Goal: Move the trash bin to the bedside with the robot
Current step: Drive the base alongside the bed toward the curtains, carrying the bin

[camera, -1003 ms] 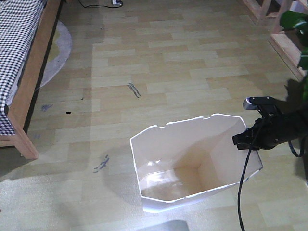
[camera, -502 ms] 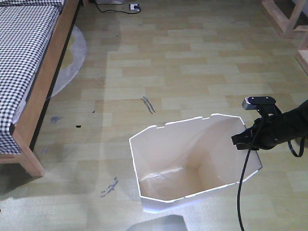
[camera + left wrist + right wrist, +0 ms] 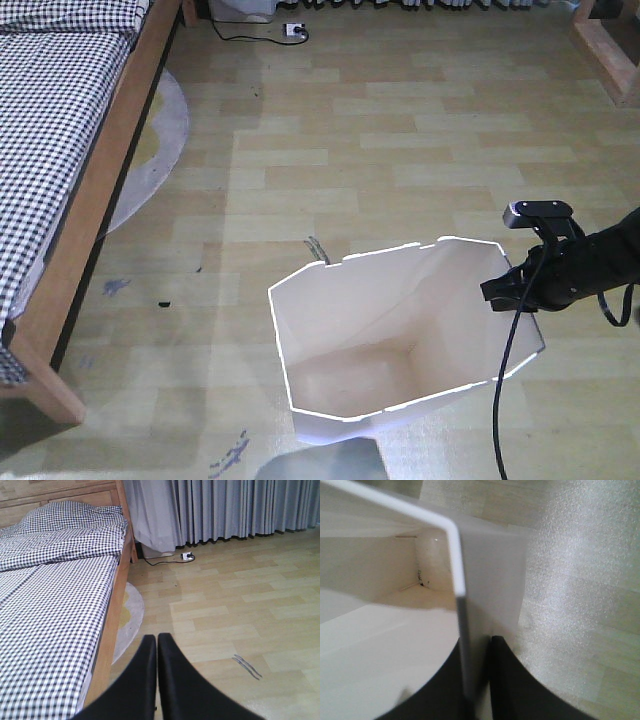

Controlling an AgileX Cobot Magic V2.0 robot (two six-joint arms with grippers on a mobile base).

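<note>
Right end effector (image 3: 476, 649) — pinching bin (image 3: 370, 340) rim.

**Open floor from bin to bed; frame walls off the left**

The plank floor (image 3: 420, 150) lies open from the trash bin (image 3: 380, 350) out to the far curtains (image 3: 225, 505) and leftward to the bed (image 3: 60, 120). The bed's wooden frame blocks the whole left side, and a round rug (image 3: 165, 130) juts from under it. A power strip (image 3: 294, 31) with its cable lies by the far wall. A wooden post (image 3: 605, 50) stands far right. The right hand (image 3: 503, 293) straddles the bin's right wall, taking up that side; the bin's mouth faces up, unobstructed.
</note>
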